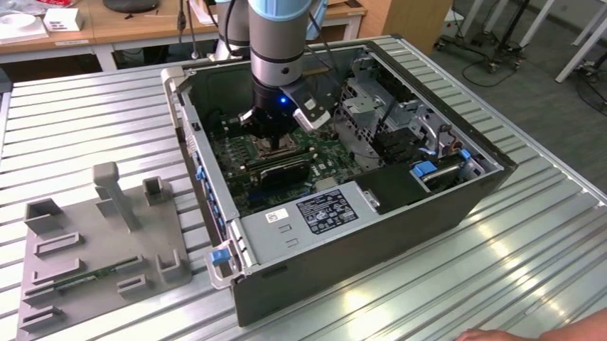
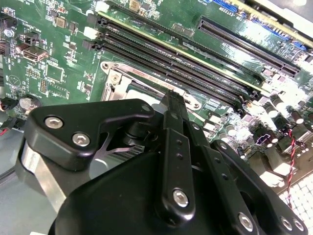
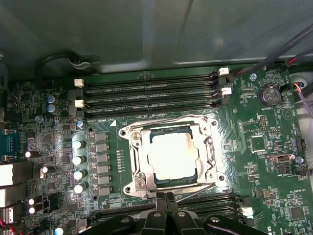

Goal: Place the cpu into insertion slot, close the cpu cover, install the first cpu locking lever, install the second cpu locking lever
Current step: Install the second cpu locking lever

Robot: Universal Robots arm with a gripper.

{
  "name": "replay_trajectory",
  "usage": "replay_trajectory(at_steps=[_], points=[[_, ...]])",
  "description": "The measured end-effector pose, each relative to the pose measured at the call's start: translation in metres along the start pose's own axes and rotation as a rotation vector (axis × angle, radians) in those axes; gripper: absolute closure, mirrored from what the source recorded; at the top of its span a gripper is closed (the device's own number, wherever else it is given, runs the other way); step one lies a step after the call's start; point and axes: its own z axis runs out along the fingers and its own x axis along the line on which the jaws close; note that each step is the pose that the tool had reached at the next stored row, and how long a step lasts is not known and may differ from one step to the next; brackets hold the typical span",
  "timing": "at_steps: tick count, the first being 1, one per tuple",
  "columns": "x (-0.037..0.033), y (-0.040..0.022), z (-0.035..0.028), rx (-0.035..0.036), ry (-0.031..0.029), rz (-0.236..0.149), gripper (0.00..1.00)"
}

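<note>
The cpu (image 3: 172, 155) lies flat in the insertion slot (image 3: 166, 131) on the green board, its silver top shining. The cpu cover (image 3: 141, 161) is down around it as a metal frame, also seen in the second wrist view (image 2: 128, 74). Thin wire levers run along two sides of the frame (image 3: 166, 119); whether they are latched I cannot tell. My gripper (image 3: 165, 197) hangs inside the computer case (image 1: 379, 234), right at the socket's edge, its two fingers pressed together with nothing visible between them. Its tip (image 2: 173, 97) reaches the frame's rim. In the exterior view the gripper (image 1: 273, 145) stands over the socket.
Long black memory slots (image 3: 151, 95) flank the socket on two sides. A grey drive cage (image 1: 374, 106) and the power supply (image 1: 308, 213) crowd the case. A grey fixture plate (image 1: 95, 249) lies on the slatted table. A hand (image 1: 531, 334) rests at the front right.
</note>
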Motion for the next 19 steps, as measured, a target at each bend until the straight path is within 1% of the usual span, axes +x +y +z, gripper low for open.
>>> replay_trajectory(at_steps=[15, 19], points=[[0.0004, -0.0002, 0.0014, -0.0002, -0.0001, 0.000, 0.89], [0.0039, -0.0007, 0.0019, -0.0007, 0.0000, 0.000, 0.89]])
